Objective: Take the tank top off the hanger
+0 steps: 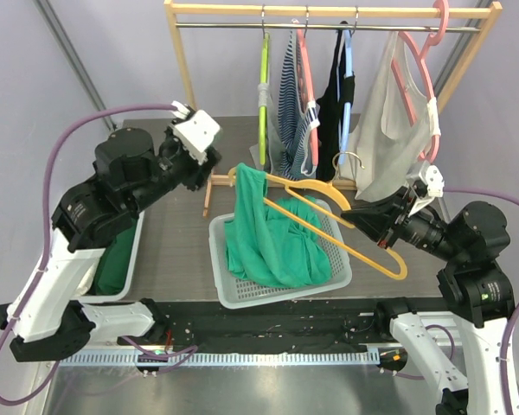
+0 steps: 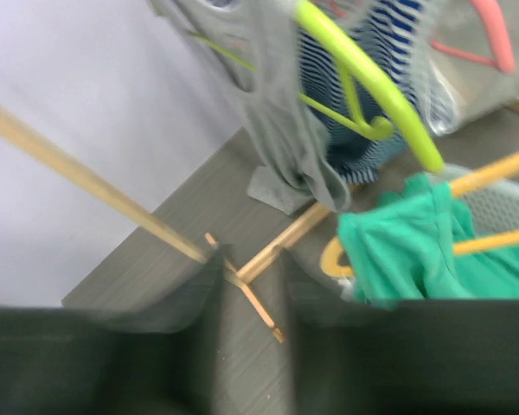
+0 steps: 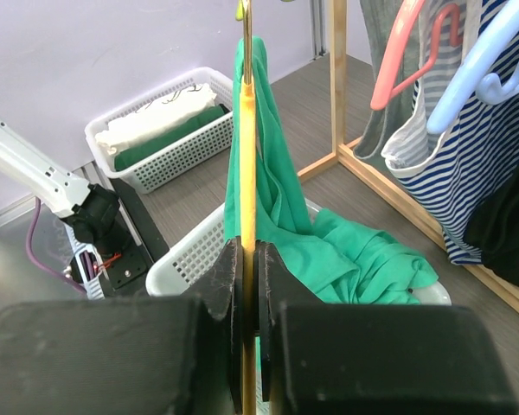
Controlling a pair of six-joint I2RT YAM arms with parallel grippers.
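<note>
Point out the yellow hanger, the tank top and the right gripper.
yellow hanger (image 3: 247, 130), right wrist view, on its straight bar.
tank top (image 1: 264, 242), top view, middle of the draped fabric.
right gripper (image 3: 249, 259), right wrist view, between its fingertips.

A wooden rack (image 1: 225, 9) bearing a striped top (image 1: 289, 95) stands behind a white basket (image 1: 268, 294).

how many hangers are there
5: lime hanger, coral hanger, blue hanger, pink hanger on the rail; yellow hanger in the right gripper. Others may hide behind clothes.
</note>
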